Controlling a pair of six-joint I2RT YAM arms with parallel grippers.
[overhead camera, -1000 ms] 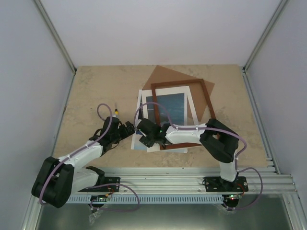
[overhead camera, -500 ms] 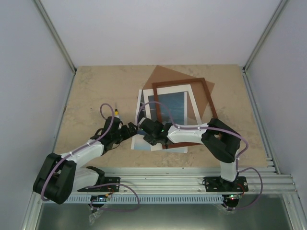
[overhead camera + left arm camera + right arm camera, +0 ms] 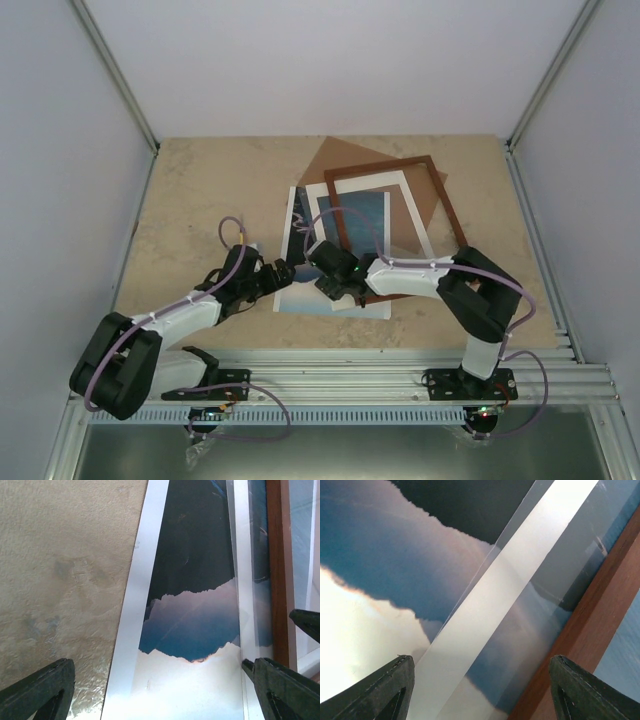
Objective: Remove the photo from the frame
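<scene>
The photo (image 3: 303,235), a blue sea and dark cliff print with a white border, lies flat on the table, its left part uncovered. The white mat sheet (image 3: 370,184) lies over its right part. The frame (image 3: 336,215), thin reddish-brown wood, lies skewed on top of the mat. My left gripper (image 3: 287,272) stands open low over the photo's near left corner; in its wrist view the photo (image 3: 190,605) fills the space between its fingers (image 3: 40,690). My right gripper (image 3: 325,262) hangs open over the photo (image 3: 380,555), a strip of the mat (image 3: 520,580) and the frame's edge (image 3: 590,630).
A plain brown backing board (image 3: 335,152) lies under the frame's far left corner, towards the back of the table. Grey walls stand on the left, right and back. The metal rail (image 3: 380,375) with both arm bases runs along the near edge.
The frame has slid away and to the right, turning a little. My right gripper has moved with it up and right. My left gripper has come right onto the photo's near corner.
</scene>
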